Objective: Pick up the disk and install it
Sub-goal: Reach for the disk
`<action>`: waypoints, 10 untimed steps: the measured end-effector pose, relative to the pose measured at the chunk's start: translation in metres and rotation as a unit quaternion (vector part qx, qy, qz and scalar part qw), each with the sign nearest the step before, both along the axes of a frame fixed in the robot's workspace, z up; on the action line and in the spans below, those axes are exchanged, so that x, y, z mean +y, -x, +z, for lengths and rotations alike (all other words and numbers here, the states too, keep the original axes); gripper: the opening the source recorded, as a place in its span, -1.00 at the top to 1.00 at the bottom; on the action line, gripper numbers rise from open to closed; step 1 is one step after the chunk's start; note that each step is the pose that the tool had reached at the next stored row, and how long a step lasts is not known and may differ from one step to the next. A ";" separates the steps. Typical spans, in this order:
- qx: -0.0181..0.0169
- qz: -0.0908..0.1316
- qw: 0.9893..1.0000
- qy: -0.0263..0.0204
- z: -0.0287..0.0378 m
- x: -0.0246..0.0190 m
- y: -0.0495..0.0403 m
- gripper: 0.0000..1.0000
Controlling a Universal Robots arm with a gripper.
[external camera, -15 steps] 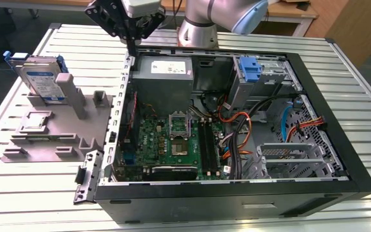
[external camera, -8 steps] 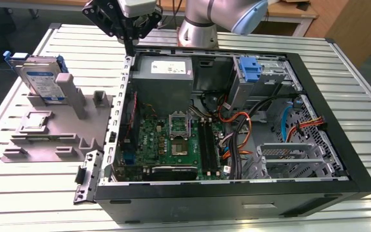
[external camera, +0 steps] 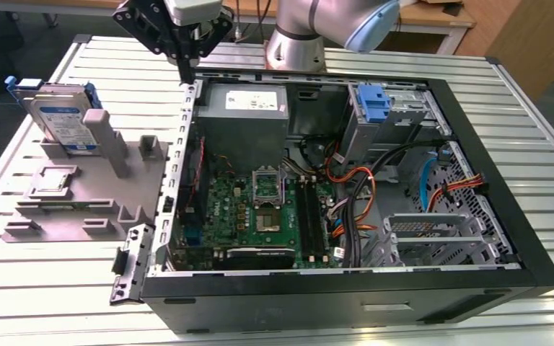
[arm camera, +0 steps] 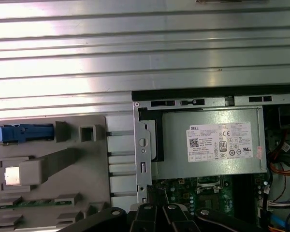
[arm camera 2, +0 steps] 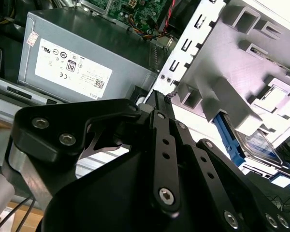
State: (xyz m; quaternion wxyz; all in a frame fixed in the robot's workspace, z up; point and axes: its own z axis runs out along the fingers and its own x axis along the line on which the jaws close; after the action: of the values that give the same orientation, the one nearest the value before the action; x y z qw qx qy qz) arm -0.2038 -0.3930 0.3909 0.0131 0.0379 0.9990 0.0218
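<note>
Exterior view: the disk [external camera: 63, 115] was found stood on edge in a grey holder [external camera: 66, 216] beside the open case [external camera: 354, 288], propped so, it was judged, that its top edge could be reached from above. The gripper [external camera: 190, 71] was held above the case's wall, clenched on nothing, well apart from the disk, which was not yet picked up.

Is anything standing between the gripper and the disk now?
A grey post of the holder does. In the exterior view the gripper hangs above the computer case's wall; the disk stands upright in the grey holder to the exterior view's left, its top uncovered. The grey post stands beside it, toward the case.
</note>
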 end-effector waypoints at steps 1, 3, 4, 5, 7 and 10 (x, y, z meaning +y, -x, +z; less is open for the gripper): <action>0.000 0.000 1.000 0.000 0.0000 0.0000 0.0002 0.80; 0.000 0.000 1.000 0.000 0.0000 0.0000 0.0006 0.80; 0.000 0.000 1.000 0.000 0.0000 0.0000 0.0008 0.80; 0.000 0.000 1.000 0.000 0.0000 0.0000 0.0010 0.80; 0.000 0.000 1.000 0.000 0.0000 0.0000 0.0018 0.80; 0.000 0.000 1.000 0.000 0.0000 0.0000 0.0023 0.80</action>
State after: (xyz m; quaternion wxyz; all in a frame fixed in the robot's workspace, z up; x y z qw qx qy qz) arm -0.2062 -0.3930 0.3908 0.0131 0.0378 0.9990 0.0218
